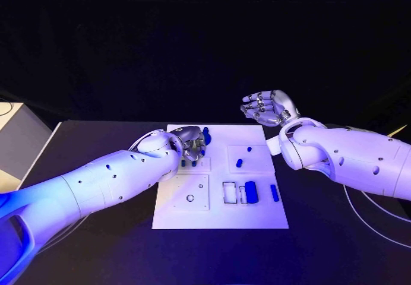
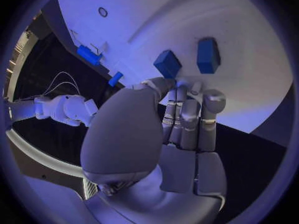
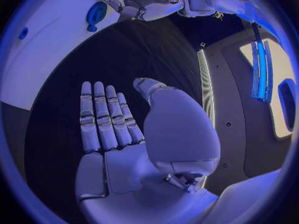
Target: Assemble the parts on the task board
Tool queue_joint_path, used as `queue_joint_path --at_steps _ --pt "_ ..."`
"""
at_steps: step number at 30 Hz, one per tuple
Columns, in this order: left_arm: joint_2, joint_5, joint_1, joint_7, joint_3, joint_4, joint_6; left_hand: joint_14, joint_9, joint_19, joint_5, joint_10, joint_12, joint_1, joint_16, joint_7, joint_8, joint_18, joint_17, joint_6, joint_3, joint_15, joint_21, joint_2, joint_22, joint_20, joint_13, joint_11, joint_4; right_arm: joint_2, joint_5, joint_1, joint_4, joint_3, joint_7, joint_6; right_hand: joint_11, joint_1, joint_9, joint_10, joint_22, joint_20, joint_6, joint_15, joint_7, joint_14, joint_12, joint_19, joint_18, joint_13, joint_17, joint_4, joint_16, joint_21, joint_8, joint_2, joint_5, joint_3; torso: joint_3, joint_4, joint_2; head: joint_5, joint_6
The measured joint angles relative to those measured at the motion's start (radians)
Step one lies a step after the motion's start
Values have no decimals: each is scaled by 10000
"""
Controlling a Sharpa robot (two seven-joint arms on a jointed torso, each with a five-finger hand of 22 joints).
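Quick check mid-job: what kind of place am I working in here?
Likely a robotics lab or demo bench: a black table against a dark backdrop, a white task board with small blue parts, and loose cables beside it.

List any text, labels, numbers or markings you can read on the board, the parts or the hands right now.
None can be read.
White task board: no print that can be made out, just recess outlines and a small ring.
Small blue parts: plain, unmarked.
Silver left hand and silver right hand: no legible lettering.
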Motion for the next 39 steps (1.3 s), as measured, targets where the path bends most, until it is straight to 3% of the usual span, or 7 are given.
queue_joint_path --at_steps 13,21,26,30,32,39 --pt "38 24 7 5 4 -2 104 -1 -23 -1 1 72 9 -46 76 8 -250 0 0 -9 124 0 46 33 32 0 -22 0 -13 21 2 0 -8 0 0 10 0 0 0 0 0 0 0 0 0 0 0 0 0 0 1 0 0 0 0 0 0 0 7 -2 0 15 -7" --pt "66 53 15 7 10 -12 161 -1 -37 -2 -54 72 -52 -160 76 55 -342 0 -27 -55 123 1 46 -82 34 0 -78 1 -13 25 2 0 -12 0 0 16 0 0 1 0 0 0 0 0 0 0 0 0 -1 0 2 0 0 0 0 0 0 0 7 -6 0 18 -2" --pt "83 108 13 42 7 -13 154 46 -8 35 -55 205 -88 -226 154 53 -342 0 -40 62 187 -38 98 -15 108 -37 -117 16 -77 34 3 0 -19 0 0 23 0 0 0 0 0 0 0 0 0 0 0 0 -1 0 -15 1 0 0 0 0 0 0 7 -4 1 12 -10" --pt "83 192 3 130 0 -23 63 397 80 315 -55 644 -162 -334 325 -33 -337 -10 255 470 363 -138 339 132 410 -122 -134 -130 -198 39 3 0 -24 0 0 28 0 0 0 0 0 0 0 0 0 0 0 0 0 0 -35 1 0 0 0 0 0 0 7 -3 1 12 -10" --pt "75 253 3 204 0 -26 -34 502 168 413 -56 824 -227 -323 357 -72 -299 -162 370 657 417 -216 409 176 527 -162 -165 -182 -252 41 3 0 -27 0 -1 32 0 0 0 0 0 0 0 0 0 0 0 0 -1 0 -35 1 0 0 0 0 0 0 7 -4 2 17 -4" --pt "22 491 -14 471 -7 -11 -359 689 256 610 -64 1142 -431 -301 424 -114 -299 -160 540 860 594 -264 588 335 780 -254 -230 -244 -434 46 4 0 -38 0 -4 49 0 0 1 0 0 0 0 0 0 0 0 0 0 0 -35 1 0 0 1 0 -1 0 5 -8 0 18 12"
